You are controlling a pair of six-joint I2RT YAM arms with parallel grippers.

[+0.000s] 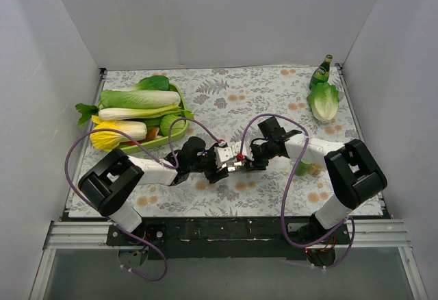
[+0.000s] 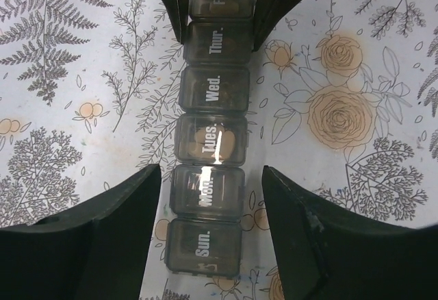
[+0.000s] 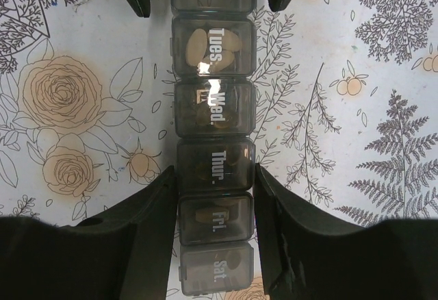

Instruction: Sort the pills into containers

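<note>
Containers (image 2: 209, 142) lie flat on the floral tablecloth (image 2: 356, 53) mid-table, between the two arms, day labels up and every lid we can see looks shut. The right gripper (image 3: 215, 170) has them: jaws about half closed, both fingers pressed against the strip's long sides at the Thur./Fri. cells, so that end is pinned. The left gripper (image 2: 211, 177) straddles the Mon. end with jaws wider than the strip, bare cloth showing on each side, nothing in its grasp. Pale pills (image 3: 205, 43) show through the smoked lid at Tues., and more at Thur., Fri. and Sat. We can't call Sun., Mon. or Wed. for certain. No loose pills in either wrist view. Our read is that this is the bracing step, with one arm anchoring the strip while the other lines up on the far end, either to clamp it or to work a lid. For the next move we'd centre the left fingers on a single cell, bring them in square so the strip doesn't pivot about the right grip, and keep the right clamp firm. The lid tabs look small, so alignment matters more than force.
</note>
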